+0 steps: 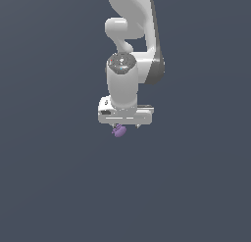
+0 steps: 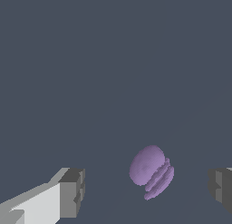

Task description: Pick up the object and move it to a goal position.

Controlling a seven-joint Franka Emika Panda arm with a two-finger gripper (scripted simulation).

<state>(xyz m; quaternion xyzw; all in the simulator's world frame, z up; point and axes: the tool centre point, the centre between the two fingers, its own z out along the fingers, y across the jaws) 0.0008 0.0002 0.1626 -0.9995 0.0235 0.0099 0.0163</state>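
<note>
The object (image 2: 151, 171) is a small purple rounded lump with ridged bumps on one side. In the wrist view it lies between my two fingers, nearer the one at the picture's right edge, with a gap on both sides. My gripper (image 2: 145, 189) is open, its grey pads (image 2: 74, 191) far apart and touching nothing. In the exterior view the object (image 1: 118, 131) peeks out just below the white gripper (image 1: 126, 124), under its side toward the exterior view's left. The arm rises behind and hides most of the fingers.
A plain dark grey-blue surface (image 1: 59, 187) fills both views. No other objects, containers or edges show.
</note>
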